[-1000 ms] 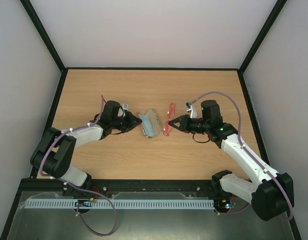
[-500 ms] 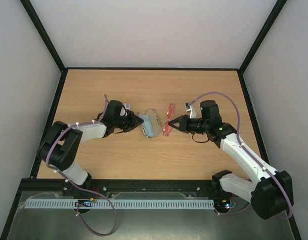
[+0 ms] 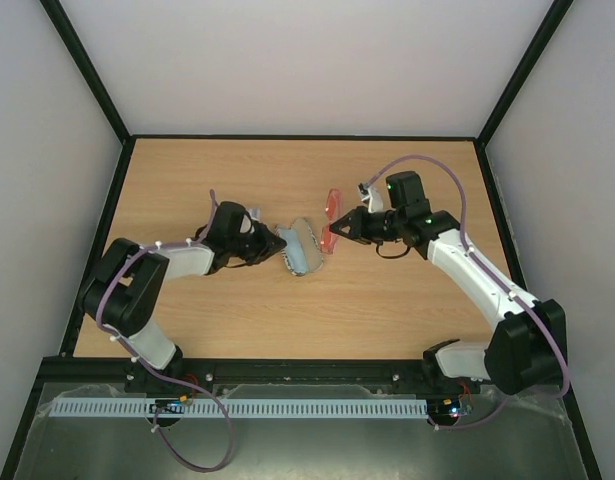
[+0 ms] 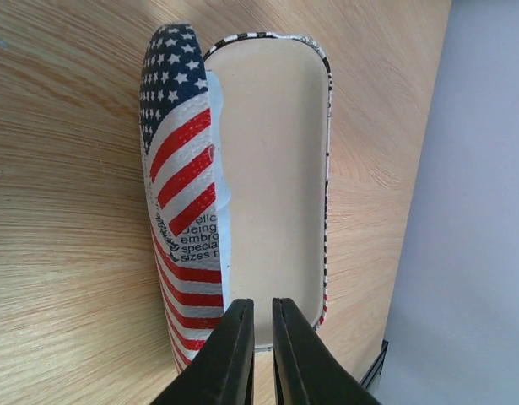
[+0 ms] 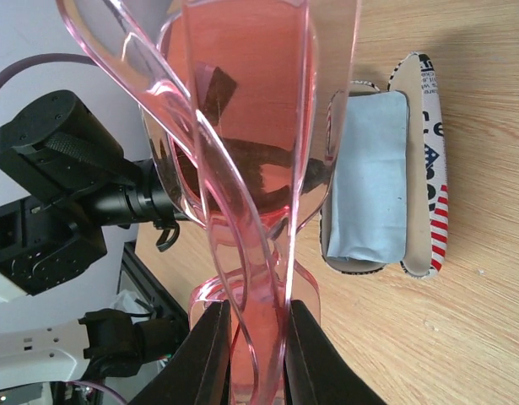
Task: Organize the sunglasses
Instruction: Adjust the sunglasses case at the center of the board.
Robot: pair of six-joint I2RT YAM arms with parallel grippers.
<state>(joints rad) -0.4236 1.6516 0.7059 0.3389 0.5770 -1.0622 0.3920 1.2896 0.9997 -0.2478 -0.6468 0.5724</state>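
Note:
The open flag-print case lies mid-table with the light blue cloth in one half. In the left wrist view its striped half stands beside the cream-lined half. My left gripper is shut, its tips over the near end of the cream half; I cannot tell whether they touch it. My right gripper is shut on the folded red-orange sunglasses, just right of the case. The right wrist view shows the sunglasses between the fingers, with the cloth behind them.
The wooden table is ringed by a black frame with pale walls behind it and at both sides. In the right wrist view my left arm's black wrist sits beyond the sunglasses.
My right gripper has carried the sunglasses farther back and slightly left, nearer the case. My left gripper has stayed close by the case's end.

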